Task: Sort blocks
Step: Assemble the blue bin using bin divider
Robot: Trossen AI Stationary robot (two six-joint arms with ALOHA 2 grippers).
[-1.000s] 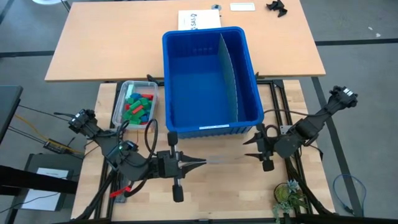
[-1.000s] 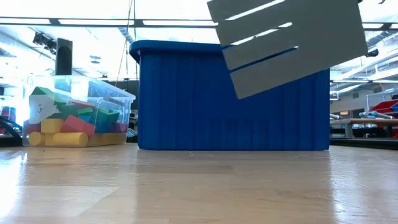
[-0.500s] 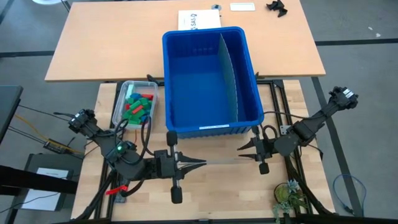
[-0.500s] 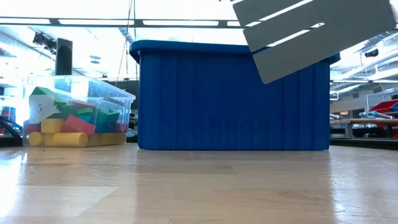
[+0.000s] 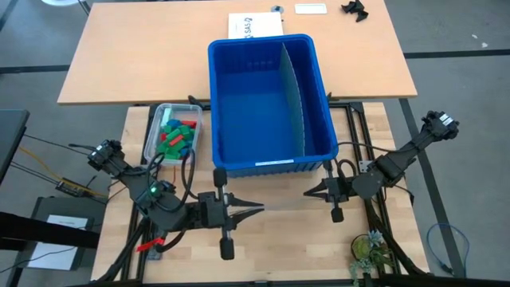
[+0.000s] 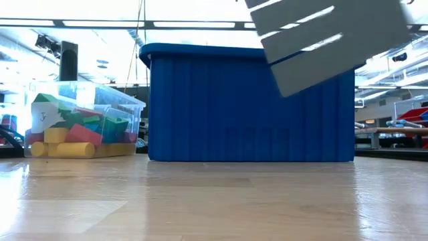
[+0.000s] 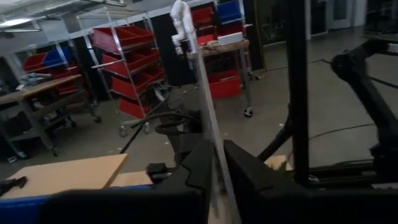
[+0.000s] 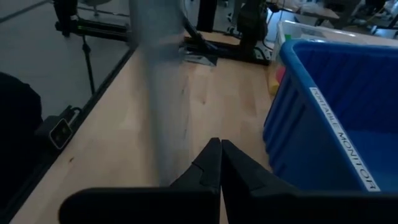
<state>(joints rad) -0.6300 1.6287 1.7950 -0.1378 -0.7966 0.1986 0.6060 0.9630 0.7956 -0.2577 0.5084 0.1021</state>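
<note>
Both arms hang well above the near edge of the table, in front of the large blue bin. A thin grey panel is held by the left one. The left gripper pinches one end of it, fingers close against the sheet. The right gripper has its fingers pressed together on nothing. The blocks lie heaped in the small clear tub, just left of the bin. The bin's divider stands upright toward its right side.
</note>
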